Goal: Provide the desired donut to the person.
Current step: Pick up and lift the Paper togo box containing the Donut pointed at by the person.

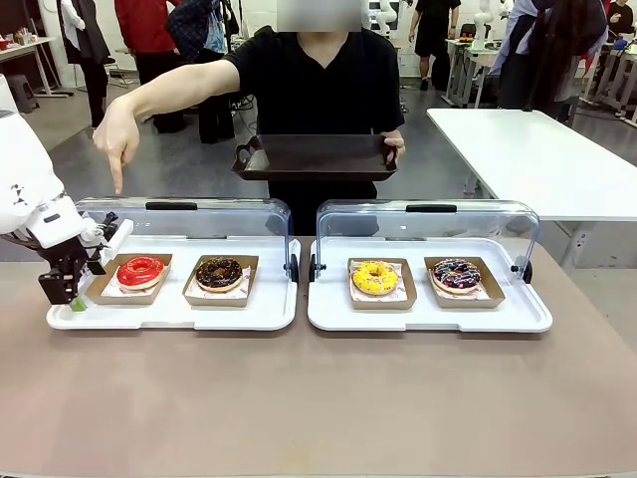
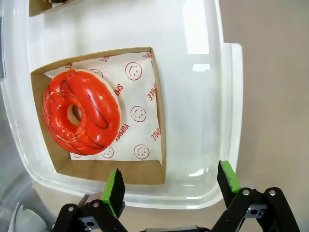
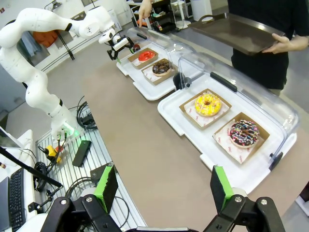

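Front view has the person [image 1: 318, 90] holding a dark tray [image 1: 315, 157] in one hand and pointing a finger of the other hand [image 1: 117, 139] straight down over the red donut [image 1: 140, 270]. It sits in its cardboard box [image 1: 111, 291] at the left end of the left white tray [image 1: 179, 314], lid up. Left gripper [image 2: 171, 186] hangs just inside that tray's edge by the box, fingers spread wide and empty, maybe touching the rim, hard to say; right gripper [image 3: 164, 186] is wide open and empty too, well away from the trays.
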Tool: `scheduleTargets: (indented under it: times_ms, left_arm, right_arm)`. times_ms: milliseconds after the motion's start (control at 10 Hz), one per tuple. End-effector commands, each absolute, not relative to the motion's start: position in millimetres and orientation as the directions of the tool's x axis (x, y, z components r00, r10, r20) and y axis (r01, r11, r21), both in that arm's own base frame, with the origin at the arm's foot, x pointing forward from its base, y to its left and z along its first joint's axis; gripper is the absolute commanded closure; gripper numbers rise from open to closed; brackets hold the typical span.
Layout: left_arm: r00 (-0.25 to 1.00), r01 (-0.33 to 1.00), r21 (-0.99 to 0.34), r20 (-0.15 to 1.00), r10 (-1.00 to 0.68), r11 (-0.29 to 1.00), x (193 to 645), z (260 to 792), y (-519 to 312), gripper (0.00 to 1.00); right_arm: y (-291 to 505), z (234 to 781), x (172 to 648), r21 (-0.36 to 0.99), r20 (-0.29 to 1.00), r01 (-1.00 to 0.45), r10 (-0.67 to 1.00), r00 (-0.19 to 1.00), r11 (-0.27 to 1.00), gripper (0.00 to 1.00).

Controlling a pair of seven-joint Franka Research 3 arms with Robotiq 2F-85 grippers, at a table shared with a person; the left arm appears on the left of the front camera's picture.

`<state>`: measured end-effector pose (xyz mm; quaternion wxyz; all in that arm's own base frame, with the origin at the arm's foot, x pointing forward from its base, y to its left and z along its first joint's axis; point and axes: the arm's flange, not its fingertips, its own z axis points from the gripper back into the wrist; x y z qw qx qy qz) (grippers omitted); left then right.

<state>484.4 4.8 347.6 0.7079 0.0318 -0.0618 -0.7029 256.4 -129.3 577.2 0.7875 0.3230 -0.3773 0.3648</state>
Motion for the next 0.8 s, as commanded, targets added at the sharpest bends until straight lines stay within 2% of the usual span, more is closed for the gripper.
scheduleTargets:
  times_ms: [0,600,700]
  left_arm:
    - [-0.015,0.990,0.138,0.055,-0.998,-0.007,497.5,338.2,9.9,0.00]
    - [-0.011,0.993,0.121,0.052,-0.999,-0.005,511.6,320.9,5.4,0.00]
    - [-0.011,0.993,0.122,0.080,-0.997,-0.001,511.2,320.5,5.7,0.18]
  right_arm:
    - [-129.5,576.6,256.6,0.235,0.834,-0.823,0.327,0.444,0.518,0.00]
    - [-129.5,576.6,256.6,0.235,0.834,-0.823,0.327,0.444,0.518,0.00]
    - [-129.5,576.6,256.6,0.235,0.834,-0.823,0.327,0.444,0.518,0.00]
